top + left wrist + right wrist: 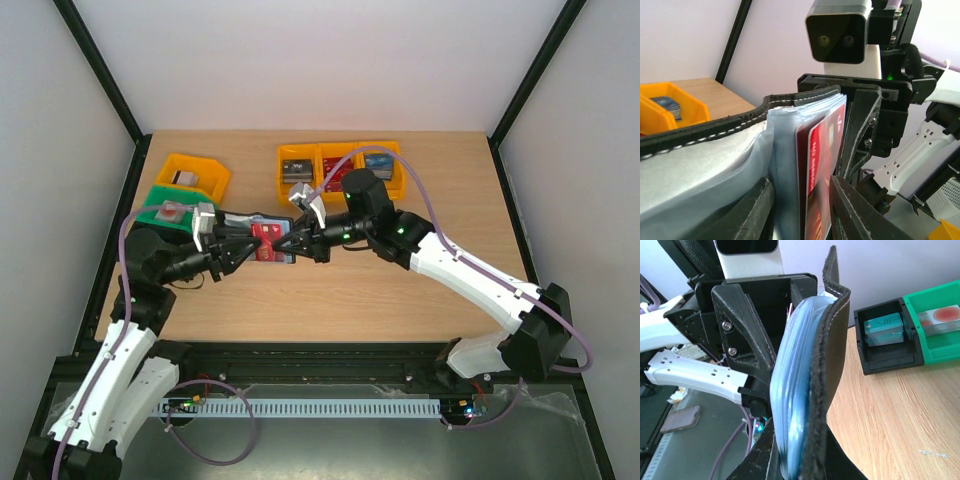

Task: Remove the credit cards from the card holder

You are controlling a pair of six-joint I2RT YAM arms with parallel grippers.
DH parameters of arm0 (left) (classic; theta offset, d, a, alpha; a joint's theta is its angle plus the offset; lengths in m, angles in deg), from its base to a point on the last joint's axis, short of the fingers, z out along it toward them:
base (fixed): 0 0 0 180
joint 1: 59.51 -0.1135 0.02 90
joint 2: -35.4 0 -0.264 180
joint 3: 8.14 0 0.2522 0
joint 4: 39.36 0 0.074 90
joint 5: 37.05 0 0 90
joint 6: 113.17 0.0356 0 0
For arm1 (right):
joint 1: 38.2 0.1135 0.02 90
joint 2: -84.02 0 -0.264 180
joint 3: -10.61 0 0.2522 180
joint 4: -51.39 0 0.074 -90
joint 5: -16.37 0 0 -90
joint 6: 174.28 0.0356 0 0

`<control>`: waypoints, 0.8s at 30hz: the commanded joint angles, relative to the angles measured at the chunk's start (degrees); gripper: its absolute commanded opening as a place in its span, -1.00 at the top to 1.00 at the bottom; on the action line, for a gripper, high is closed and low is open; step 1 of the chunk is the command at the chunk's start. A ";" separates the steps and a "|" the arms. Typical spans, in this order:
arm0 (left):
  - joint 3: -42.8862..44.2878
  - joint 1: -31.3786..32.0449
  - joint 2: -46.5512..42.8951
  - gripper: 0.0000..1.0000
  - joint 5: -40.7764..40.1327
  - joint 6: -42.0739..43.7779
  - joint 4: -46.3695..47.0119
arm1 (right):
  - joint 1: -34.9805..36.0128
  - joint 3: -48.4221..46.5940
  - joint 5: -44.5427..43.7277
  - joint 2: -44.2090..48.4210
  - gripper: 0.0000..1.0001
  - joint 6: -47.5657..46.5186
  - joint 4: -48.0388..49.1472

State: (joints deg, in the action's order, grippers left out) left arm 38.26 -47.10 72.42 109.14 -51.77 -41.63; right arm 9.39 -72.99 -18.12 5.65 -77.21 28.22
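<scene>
The black card holder (268, 219) hangs open above the table's middle, held by my right arm. My right gripper (800, 460) is shut on its black cover (827, 365) and the stack of grey-blue pockets (792, 390). In the left wrist view a red credit card (822, 165) stands out of one pocket (782, 170), under the stitched black edge (715, 131). My left gripper (802, 215) is closing around that card together with the pocket leaf beside it, a finger on each side. From above, the left gripper (252, 250) and right gripper (290, 243) meet at the red card (264, 236).
Three joined orange bins (340, 165) holding cards stand at the back of the table. A yellow bin (195, 172) and a green bin (172, 210) sit at the back left. A black bin (885, 337) with a teal card shows beside the green one (935, 320).
</scene>
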 commanded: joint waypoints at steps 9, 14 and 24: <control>0.74 2.40 1.45 0.95 6.06 -2.04 2.56 | 2.46 -1.68 7.69 -0.47 0.97 1.72 14.01; -0.03 0.42 -0.28 0.95 5.58 -7.10 5.53 | 1.76 -0.53 8.08 1.11 0.71 -0.35 10.63; -0.69 -0.37 -0.78 0.95 5.97 -8.01 7.18 | 0.70 1.76 6.38 3.77 0.38 -1.09 8.96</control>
State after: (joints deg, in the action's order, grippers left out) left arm 38.37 -46.99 71.87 114.06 -58.76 -35.40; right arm 9.61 -71.72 -13.55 6.74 -77.23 33.64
